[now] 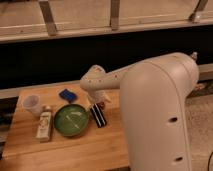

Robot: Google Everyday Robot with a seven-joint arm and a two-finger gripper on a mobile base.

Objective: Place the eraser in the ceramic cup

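a wooden bench [75, 150] stands before a dark wall with pale rails above it. in the one camera view, the robot's bulky white arm [150, 100] reaches in from the right, bends over the bench and drops down to the claw [96, 103], which hangs just above the far end of the eraser [99, 118]. whether the claw is apart or together cannot be told.

the eraser lies flat on the bench just right of the green dish [71, 120]. its long axis runs from the far side toward the near edge, with the near end leaning a little right. a small red object [103, 105] sits by its far end. the ceramic cup [31, 103] stands upright near the bench's left edge, well apart from the eraser, with the dish between them. a labelled bottle [44, 125] lies below the cup, and a blue pad [67, 95] lies behind the dish.
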